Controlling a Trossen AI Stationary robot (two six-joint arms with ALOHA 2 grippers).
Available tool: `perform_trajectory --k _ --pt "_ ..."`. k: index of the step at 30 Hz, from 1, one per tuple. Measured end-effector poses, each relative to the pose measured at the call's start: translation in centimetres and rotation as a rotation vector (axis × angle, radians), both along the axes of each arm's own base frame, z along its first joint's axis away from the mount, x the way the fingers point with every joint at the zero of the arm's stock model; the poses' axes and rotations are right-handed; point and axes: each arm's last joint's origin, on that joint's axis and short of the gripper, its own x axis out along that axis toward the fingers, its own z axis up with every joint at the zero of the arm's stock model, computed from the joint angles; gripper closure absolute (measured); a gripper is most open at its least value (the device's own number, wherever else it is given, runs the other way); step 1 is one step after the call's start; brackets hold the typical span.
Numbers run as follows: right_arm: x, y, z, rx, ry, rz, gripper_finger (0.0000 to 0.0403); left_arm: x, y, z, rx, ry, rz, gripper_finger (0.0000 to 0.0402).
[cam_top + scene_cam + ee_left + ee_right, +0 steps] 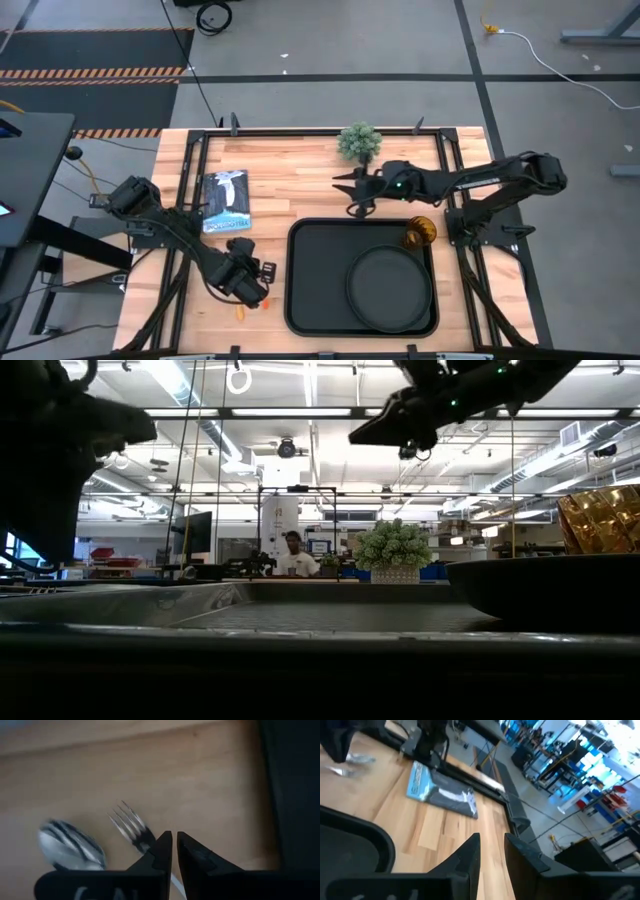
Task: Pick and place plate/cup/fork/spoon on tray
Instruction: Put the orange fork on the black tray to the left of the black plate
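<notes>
The black tray lies at the table's middle near side. The round black plate sits in its near right part, and the amber cup stands in its far right corner. My left gripper is left of the tray, low over the table, shut above the fork. The spoon lies beside the fork, its silver bowl on the wood. An orange handle end shows near of the gripper. My right gripper hangs above the table beyond the tray's far edge, its fingers nearly together and empty. My left gripper has its fingers closed on nothing above the fork's neck just behind the tines, coming from above on a slant. One fingertip covers part of the fork. The tines stick out past the fingertips. The fork is not lifted.
A small potted plant stands at the far edge. A blue and grey packet lies on the far left of the table. Black frame rails run along the table's left and right sides. Bare wood lies between the packet and the tray.
</notes>
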Motion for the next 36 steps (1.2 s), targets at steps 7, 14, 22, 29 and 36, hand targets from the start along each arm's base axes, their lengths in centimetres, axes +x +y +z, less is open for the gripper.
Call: perform_trajectory --k 7,14,22,29,36 --pt "-1.8 0.3 0.0 0.018 -0.022 0.068 0.0309 1.2 -0.8 2.0 -0.012 -0.065 0.015 0.0367" --pt "-2.1 0.4 -0.8 0.036 -0.003 0.068 0.0309 1.5 -0.9 0.2 0.052 0.02 0.066 0.0367" --pt "-2.0 0.5 -0.5 0.046 -0.031 0.105 0.0309 2.9 -0.2 -2.1 -0.01 0.102 0.176 0.0327" --pt "-2.0 0.6 -0.6 0.055 -0.029 0.13 0.0309 3.1 0.0 -1.8 -0.106 0.158 0.167 0.0281" --pt "-2.0 0.6 -0.5 0.055 -0.037 0.141 0.0309 3.7 -1.1 0.2 -0.165 0.128 0.153 0.0282"
